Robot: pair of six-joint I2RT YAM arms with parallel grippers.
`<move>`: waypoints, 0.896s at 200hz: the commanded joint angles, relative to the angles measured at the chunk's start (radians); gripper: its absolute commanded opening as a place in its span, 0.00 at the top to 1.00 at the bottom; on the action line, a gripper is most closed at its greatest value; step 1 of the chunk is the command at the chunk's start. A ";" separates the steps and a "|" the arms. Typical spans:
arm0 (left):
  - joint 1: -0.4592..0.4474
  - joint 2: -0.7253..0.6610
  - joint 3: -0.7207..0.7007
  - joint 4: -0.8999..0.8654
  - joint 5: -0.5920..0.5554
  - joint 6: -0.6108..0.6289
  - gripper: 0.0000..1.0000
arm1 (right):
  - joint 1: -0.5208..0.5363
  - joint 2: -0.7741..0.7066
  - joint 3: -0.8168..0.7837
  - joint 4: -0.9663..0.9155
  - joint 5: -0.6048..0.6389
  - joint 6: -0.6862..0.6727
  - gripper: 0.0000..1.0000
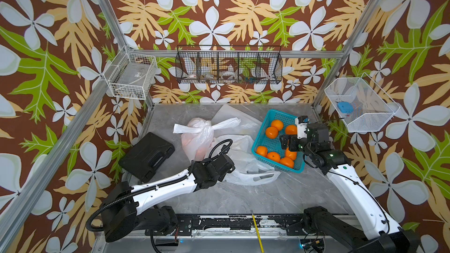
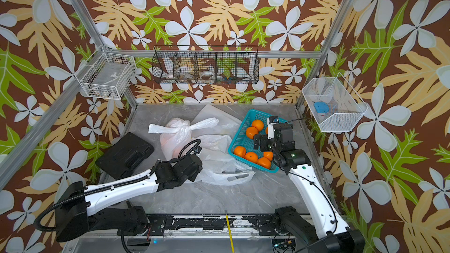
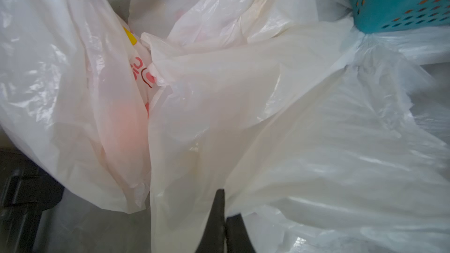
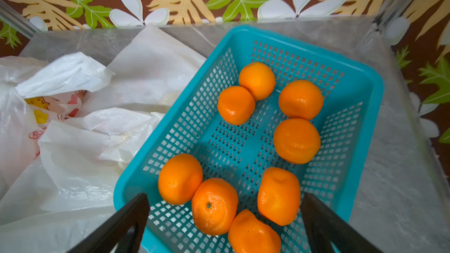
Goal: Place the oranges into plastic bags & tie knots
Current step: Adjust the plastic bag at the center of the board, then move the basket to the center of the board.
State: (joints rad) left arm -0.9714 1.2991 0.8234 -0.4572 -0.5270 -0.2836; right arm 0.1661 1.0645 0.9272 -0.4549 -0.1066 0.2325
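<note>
The left gripper [image 3: 225,205] pinched a loose plastic bag [image 3: 267,118], with a tied bag [image 3: 73,93] just beside it. The right gripper [image 4: 225,194] hung wide open over oranges [image 4: 297,139] in a teal basket [image 4: 365,88].

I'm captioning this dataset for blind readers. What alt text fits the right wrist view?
Eight oranges lie in a teal perforated basket on a grey marbled table, seen from above between the open fingers of the right end effector. Crumpled white plastic bags, one with a cartoon print, lie beside the basket.
</note>
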 commanded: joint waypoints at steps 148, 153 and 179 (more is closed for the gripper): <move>0.003 0.027 -0.030 -0.002 -0.082 -0.051 1.00 | 0.189 0.537 0.095 0.224 -0.015 0.207 0.14; 0.002 0.027 -0.033 -0.003 -0.089 -0.056 1.00 | 0.188 0.529 0.094 0.206 0.016 0.196 0.14; 0.006 0.027 -0.035 -0.005 -0.105 -0.066 1.00 | 0.158 0.480 0.082 0.105 0.145 0.140 0.17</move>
State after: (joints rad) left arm -0.9699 1.3277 0.7910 -0.4511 -0.5873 -0.3237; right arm 0.3489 1.5776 1.0157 -0.2237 -0.1444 0.4408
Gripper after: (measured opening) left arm 0.061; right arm 0.845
